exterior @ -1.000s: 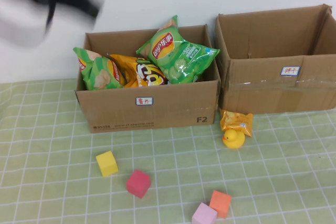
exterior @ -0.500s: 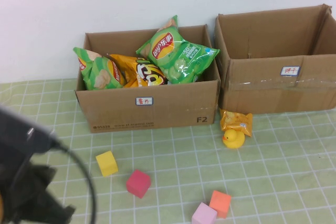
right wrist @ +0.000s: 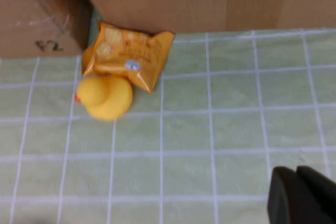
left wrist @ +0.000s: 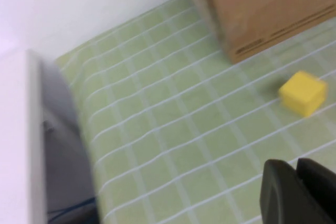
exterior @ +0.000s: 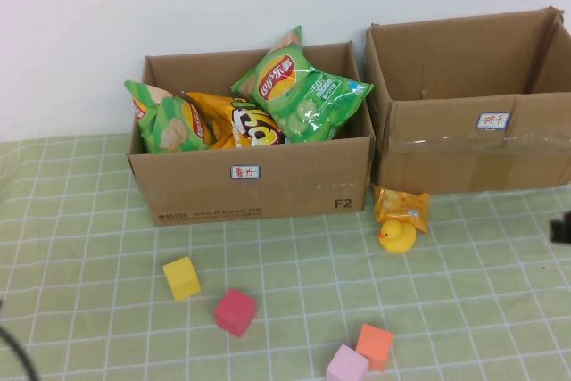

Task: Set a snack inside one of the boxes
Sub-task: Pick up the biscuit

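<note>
A small orange snack packet (exterior: 401,206) lies on the green checked cloth in front of the right cardboard box (exterior: 473,144), which shows nothing inside. A yellow duck (exterior: 397,236) touches the packet's near side. The left cardboard box (exterior: 254,186) holds several chip bags (exterior: 299,88). My right gripper (right wrist: 297,187) is shut and empty, low over the cloth to the right of the packet (right wrist: 126,54) and duck (right wrist: 105,97); only a dark bit of it (exterior: 561,227) shows at the high view's right edge. My left gripper (left wrist: 298,181) is shut and empty, beyond the high view's bottom left.
A yellow block (exterior: 181,277), a red block (exterior: 235,311), an orange block (exterior: 375,345) and a pink block (exterior: 346,365) lie on the cloth in front of the boxes. A white wall stands behind the boxes. A dark cable (exterior: 16,347) shows at the bottom left.
The left arm swept from the top left down to the bottom left and out of the high view. A bit of the right gripper has appeared at the right edge.
</note>
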